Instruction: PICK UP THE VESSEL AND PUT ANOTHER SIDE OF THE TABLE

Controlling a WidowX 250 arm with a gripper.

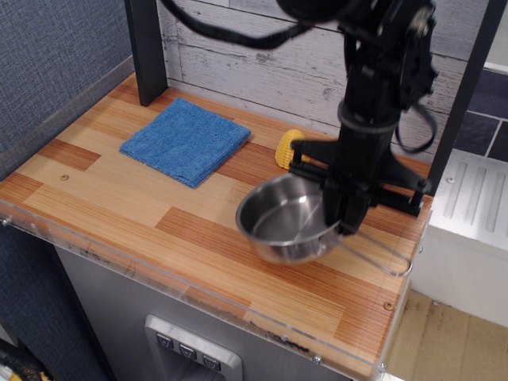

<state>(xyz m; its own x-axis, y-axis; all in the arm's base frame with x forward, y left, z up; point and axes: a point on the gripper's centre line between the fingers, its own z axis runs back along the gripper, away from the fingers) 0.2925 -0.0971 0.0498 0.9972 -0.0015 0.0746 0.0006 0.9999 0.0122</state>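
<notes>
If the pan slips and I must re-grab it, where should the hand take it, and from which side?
Take the steel pan by its rim on the right, where the wire-loop handle joins, coming down from above. The bowl is open upward with a thin wall that fingers can straddle. The hand seems clamped on that spot already. The handle itself looks too thin to be a steady grip.
</notes>
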